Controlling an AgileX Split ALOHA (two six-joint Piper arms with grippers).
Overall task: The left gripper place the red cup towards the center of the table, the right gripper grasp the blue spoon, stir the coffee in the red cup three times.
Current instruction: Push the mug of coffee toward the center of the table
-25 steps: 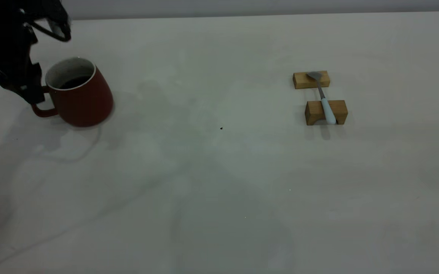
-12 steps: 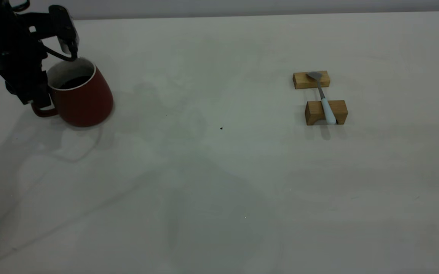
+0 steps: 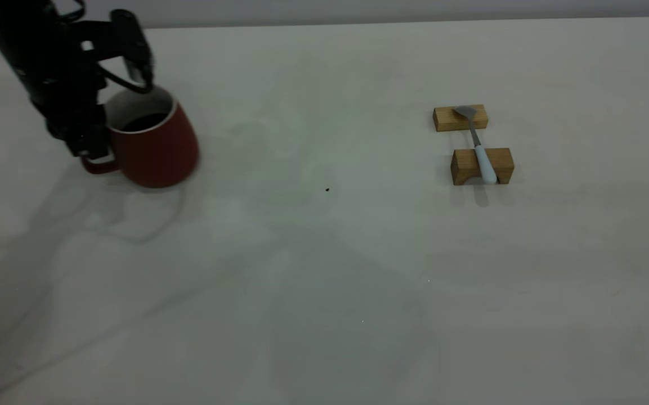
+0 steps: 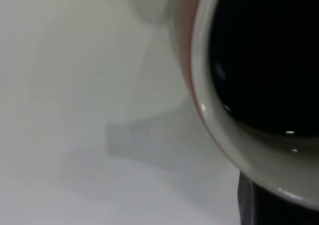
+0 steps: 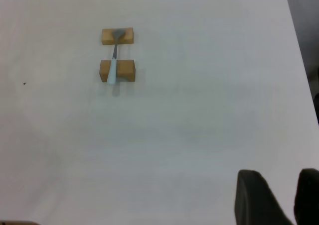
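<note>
Coffee [image 3: 143, 121], dark and nearly black, fills the lower part of the dark red ceramic mug with a speckled white inside, the red cup [image 3: 155, 147], which stands upright on the large off-white table [image 3: 324, 270] at the exterior view's left side, well apart from the middle. The black left gripper [image 3: 92, 151] with looping black cables is pressed against the cup's handle side, its fingers closed around the loop handle, whose lower curve shows just beneath them. In the left wrist view the cup's white rim [image 4: 219, 135] and the black liquid fill the right part of the picture. Far off to the right, the slim blue spoon [image 3: 480, 151] with its pale blue-white handle and grey metal bowl lies across two small wooden blocks [image 3: 482, 166], bowl on the farther block and handle on the nearer. The right gripper [image 5: 279, 197] hangs high above the table, well away from the spoon, its two black fingers parted with nothing between them.
</note>
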